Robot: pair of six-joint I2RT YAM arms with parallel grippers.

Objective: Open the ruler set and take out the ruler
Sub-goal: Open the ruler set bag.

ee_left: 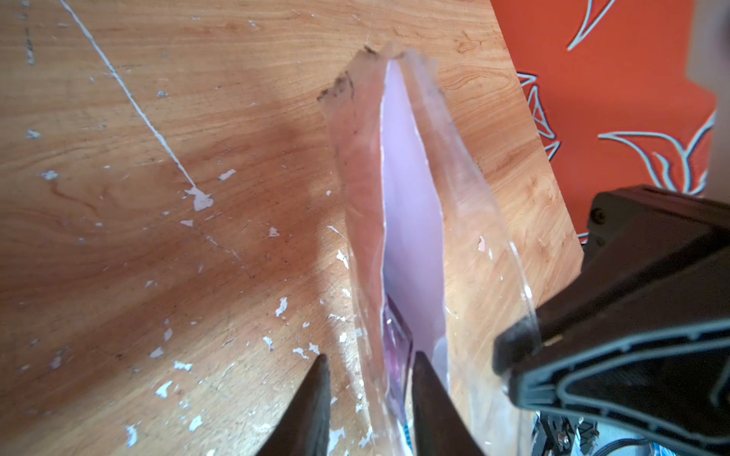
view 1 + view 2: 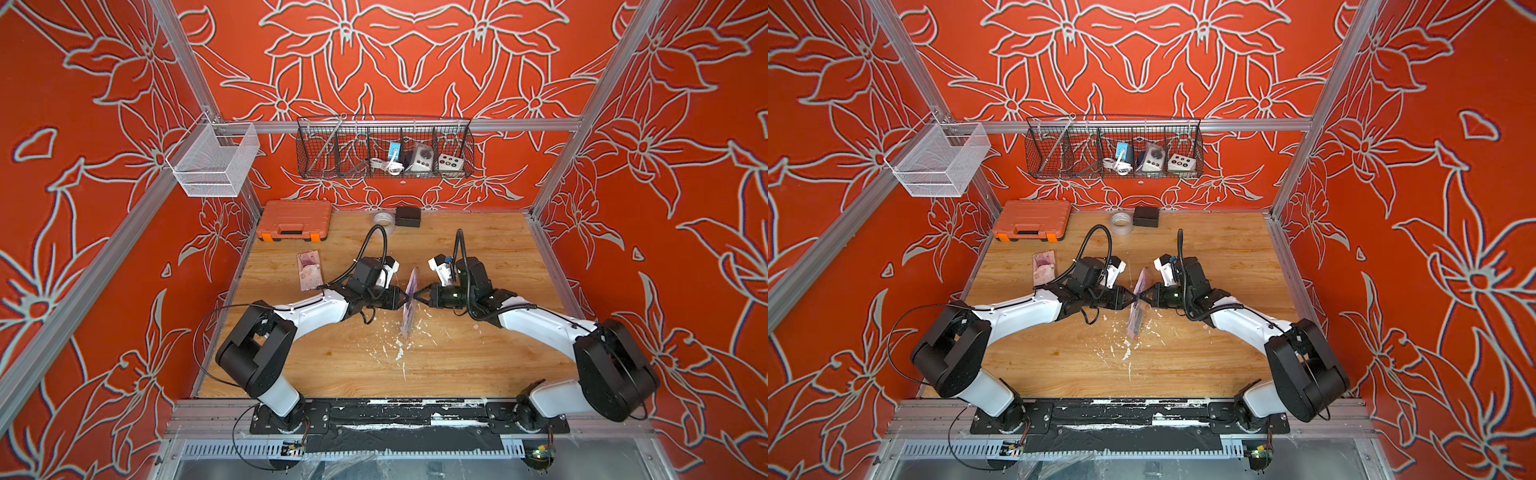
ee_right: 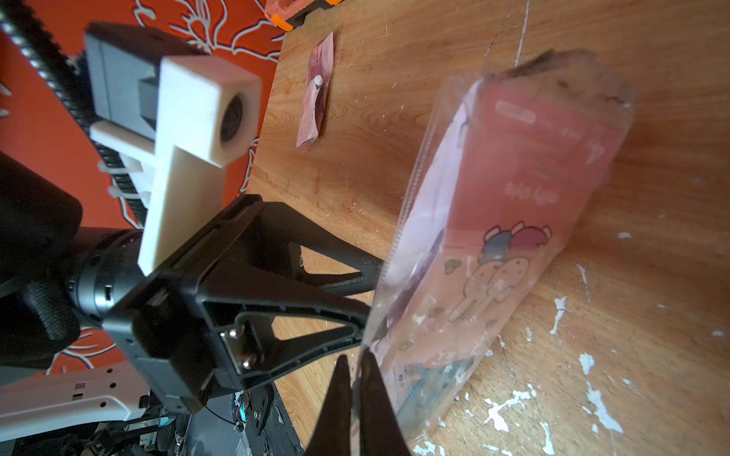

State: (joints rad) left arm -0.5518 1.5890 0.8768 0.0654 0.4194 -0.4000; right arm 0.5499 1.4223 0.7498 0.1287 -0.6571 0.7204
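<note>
The ruler set (image 2: 409, 303) (image 2: 1138, 309) is a clear pouch with a pink cartoon card. It stands on edge at the table's middle, between both grippers. My right gripper (image 3: 356, 355) (image 2: 417, 296) is shut on the pouch's clear film edge. My left gripper (image 1: 371, 355) (image 2: 404, 298) is open, its jaws a little apart at the pouch's mouth. One of its fingers (image 1: 316, 398) is outside the pouch, and the other seems to reach in through the parted mouth. A purple ruler (image 1: 395, 339) shows inside the pouch, between the left gripper's fingers.
A second pink packet (image 2: 309, 270) lies flat at the left. An orange tool case (image 2: 295, 220), a tape roll (image 2: 383, 219) and a black box (image 2: 408, 216) sit along the back edge. A black wire basket (image 2: 384, 147) and a white one (image 2: 214, 160) hang above.
</note>
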